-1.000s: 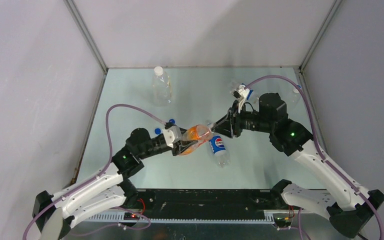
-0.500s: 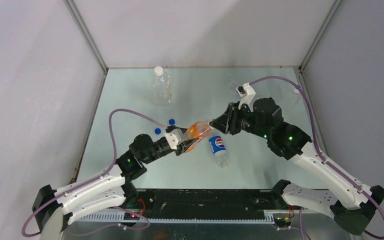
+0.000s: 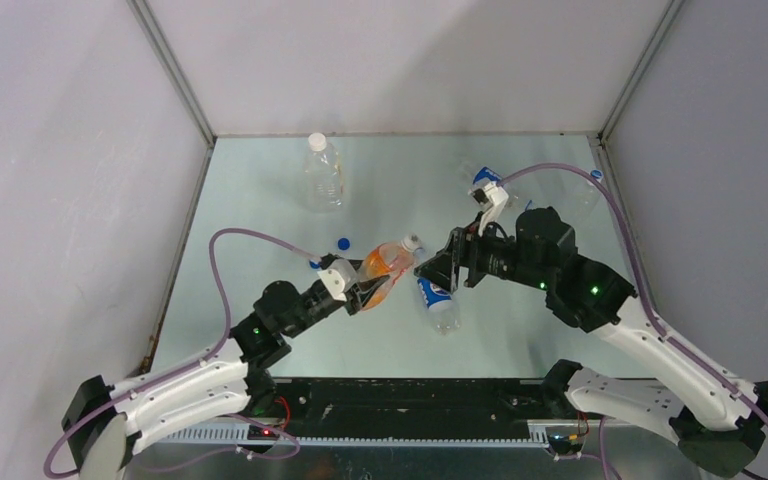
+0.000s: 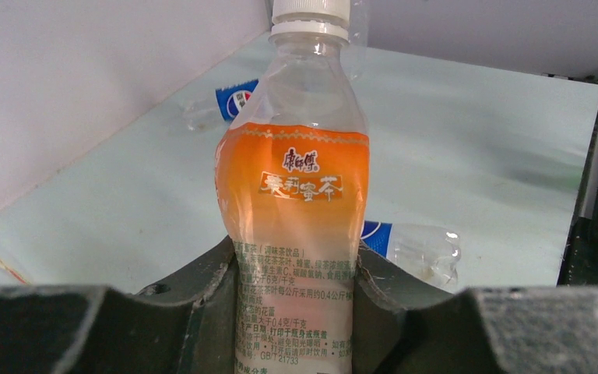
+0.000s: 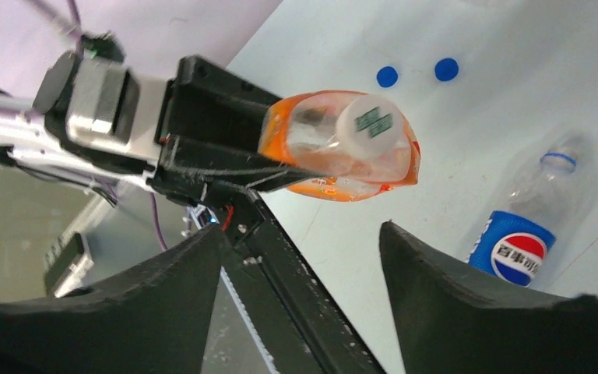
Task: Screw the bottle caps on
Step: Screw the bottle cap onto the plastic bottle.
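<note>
Right wrist view looks straight at the white cap [image 5: 369, 123], which sits on the neck of the orange-label bottle [image 5: 323, 178]. The cap lies ahead of the right gripper [image 5: 300, 261], about on the line between its two dark fingers [image 5: 452, 288] but beyond their tips, so nothing touches it. The jaws of this gripper stand wide apart and hold nothing.

The left gripper [image 3: 365, 292] is closed on the lower body of the orange-label bottle. In the left wrist view both fingers press on the bottle's sides below the orange band, and the cap is at the far end, well away from these jaws. From the top external view the bottle is carried above the table [image 3: 260, 200] and tilted, with the capped end pointing toward the right gripper. How tight the cap is on the thread, I cannot tell.

Two blue caps [image 3: 344, 242] lie loose on the table just beside the left gripper, a little apart from each other. A Pepsi bottle [image 3: 438, 298] lies on its side below the right gripper. A clear bottle [image 3: 322, 172] with a white top stands upright at the far left of the table.
</note>
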Tool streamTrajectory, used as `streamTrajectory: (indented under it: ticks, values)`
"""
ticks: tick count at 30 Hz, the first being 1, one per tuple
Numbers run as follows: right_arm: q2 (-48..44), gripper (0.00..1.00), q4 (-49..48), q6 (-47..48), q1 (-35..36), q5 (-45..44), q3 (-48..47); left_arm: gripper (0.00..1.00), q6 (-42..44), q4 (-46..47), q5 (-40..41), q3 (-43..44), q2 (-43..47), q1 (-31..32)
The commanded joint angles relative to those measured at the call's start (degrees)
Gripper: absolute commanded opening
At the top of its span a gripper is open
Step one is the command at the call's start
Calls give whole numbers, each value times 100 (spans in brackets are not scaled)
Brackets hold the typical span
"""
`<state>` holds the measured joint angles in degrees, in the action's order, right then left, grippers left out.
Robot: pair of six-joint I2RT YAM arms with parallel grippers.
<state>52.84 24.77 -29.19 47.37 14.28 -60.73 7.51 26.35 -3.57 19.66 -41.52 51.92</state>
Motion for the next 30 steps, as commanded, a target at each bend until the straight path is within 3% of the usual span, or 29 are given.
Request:
streamTrajectory:
  ticks: [1, 4, 10, 15, 19, 30]
  values:
    - [-304, 78, 28, 1012, -90, 498, -23, 0, -451, -23, -342, 66, 96, -337]
    - [-514, 85, 106, 2166, -169, 979, -19, 0, -646, -408, -1260, 258, 116, -738]
    - [-685, 84, 318, 4229, -304, 1429, -22, 0, -956, -1016, -3134, 730, -53, -1321]
    - [-670, 82, 422, 5286, -829, 2918, -24, 0, -1013, -1107, -4031, 997, -201, -1438]
    - [-592, 76, 371, 5559, -1070, 3405, -23, 0, -874, -1337, -4542, 1224, -322, -1440]
    - [-300, 62, 93, 5618, -1088, 3795, -33, 0, -363, -2059, -4910, 1765, -564, -1443]
